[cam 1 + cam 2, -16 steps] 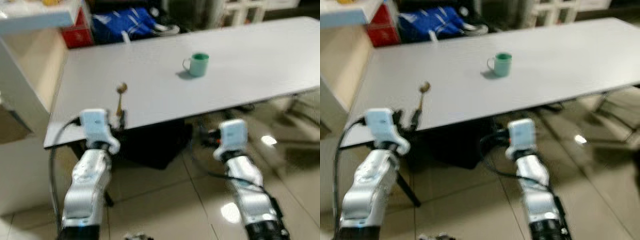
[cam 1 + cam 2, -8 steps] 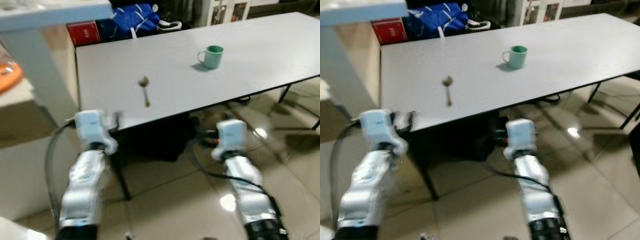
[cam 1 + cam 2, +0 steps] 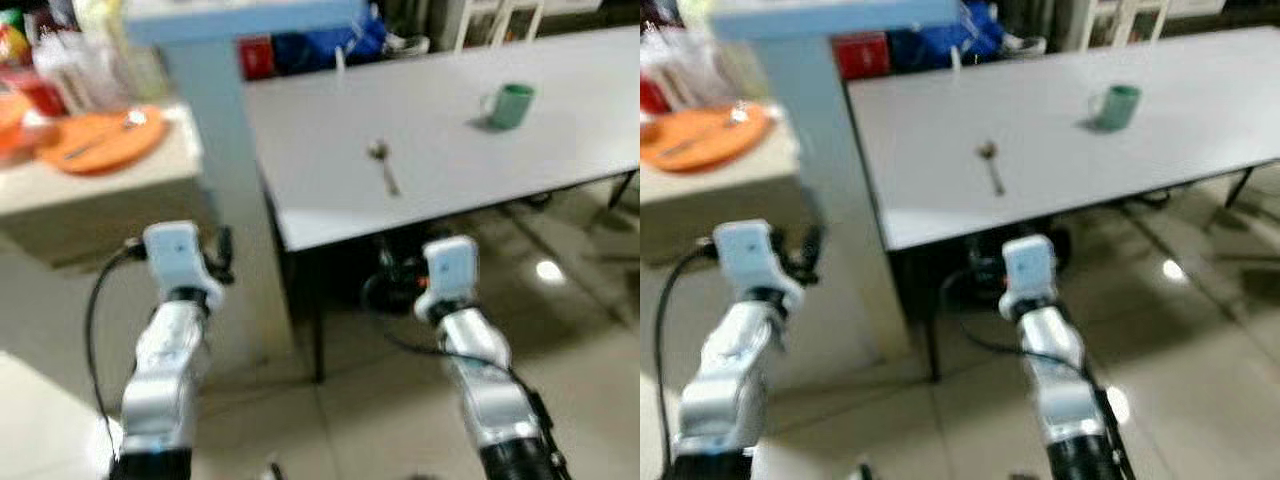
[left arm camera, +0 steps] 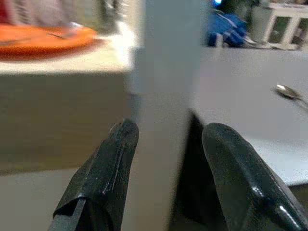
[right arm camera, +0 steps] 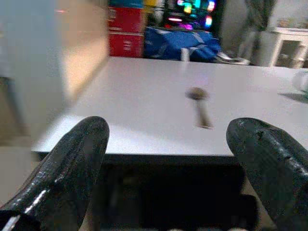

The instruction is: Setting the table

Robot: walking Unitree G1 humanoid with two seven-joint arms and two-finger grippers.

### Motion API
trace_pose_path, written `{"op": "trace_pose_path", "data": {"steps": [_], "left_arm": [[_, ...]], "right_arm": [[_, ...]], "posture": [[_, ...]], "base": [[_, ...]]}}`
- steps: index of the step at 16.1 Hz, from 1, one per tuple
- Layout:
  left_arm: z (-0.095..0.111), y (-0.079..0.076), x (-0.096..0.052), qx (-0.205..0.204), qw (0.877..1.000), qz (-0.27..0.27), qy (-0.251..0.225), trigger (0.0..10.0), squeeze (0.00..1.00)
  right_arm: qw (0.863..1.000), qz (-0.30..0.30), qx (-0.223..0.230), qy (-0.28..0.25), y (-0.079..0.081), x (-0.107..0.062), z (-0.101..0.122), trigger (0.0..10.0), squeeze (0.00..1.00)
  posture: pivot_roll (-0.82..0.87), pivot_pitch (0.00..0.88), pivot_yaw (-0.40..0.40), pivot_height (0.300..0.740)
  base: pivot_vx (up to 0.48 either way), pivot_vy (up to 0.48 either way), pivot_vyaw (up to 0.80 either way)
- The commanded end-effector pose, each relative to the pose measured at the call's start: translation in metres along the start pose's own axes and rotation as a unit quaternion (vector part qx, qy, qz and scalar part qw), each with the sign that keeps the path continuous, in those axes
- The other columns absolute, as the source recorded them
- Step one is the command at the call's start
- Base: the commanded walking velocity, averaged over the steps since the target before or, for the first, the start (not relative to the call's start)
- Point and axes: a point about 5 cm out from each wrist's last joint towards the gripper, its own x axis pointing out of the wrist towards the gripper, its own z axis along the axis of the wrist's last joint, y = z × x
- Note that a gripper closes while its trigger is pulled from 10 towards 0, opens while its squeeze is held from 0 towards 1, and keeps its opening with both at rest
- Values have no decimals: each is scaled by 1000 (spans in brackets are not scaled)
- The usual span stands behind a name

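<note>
A spoon [image 3: 383, 166] and a green mug [image 3: 513, 104] are laid well apart on the grey table [image 3: 450, 160]. An orange plate [image 3: 100, 140] is seen on the side counter [image 3: 110, 190]. The left gripper [image 4: 166, 144] and right gripper [image 5: 166, 144] are held spread wide and empty, short of both surfaces. A fetching step is judged in hand; approach to the plate is called for. Items behind the plate are blurred.

- A spoon [image 3: 382, 166] lies on the worktop [image 3: 440, 140] near its front edge.
- A mug [image 3: 511, 105] stands farther back, to the spoon's right.
- A plate [image 3: 102, 141] sits on a counter [image 3: 95, 190] left of the worktop, a pillar [image 3: 225, 170] between them.
</note>
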Motion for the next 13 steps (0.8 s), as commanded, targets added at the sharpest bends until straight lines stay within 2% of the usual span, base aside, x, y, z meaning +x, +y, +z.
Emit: {"op": "trace_pose_path", "data": {"steps": [1,10,12,13], "left_arm": [[2,-7,1,-1,1000,-8,-1,10000,0],[0,-9,2,6,1000,-20,3,10000,0],[1,-12,2,19,999,-26,-2,10000,0],[2,-13,2,28,999,-29,-7,10000,0]], "right_arm": [[1000,-10,-7,0,-9,-2,0,10000,0],[1000,-6,-8,0,-9,-2,0,10000,0],[1000,-6,-9,0,-9,-2,0,10000,0],[1000,-7,-9,0,-9,-2,-1,10000,0]], "posture": [[-90,0,75,735],[-92,0,71,735],[-92,0,71,735],[-92,0,71,735]], "base": [[0,480,0],[0,480,0],[0,480,0],[0,0,0]]}}
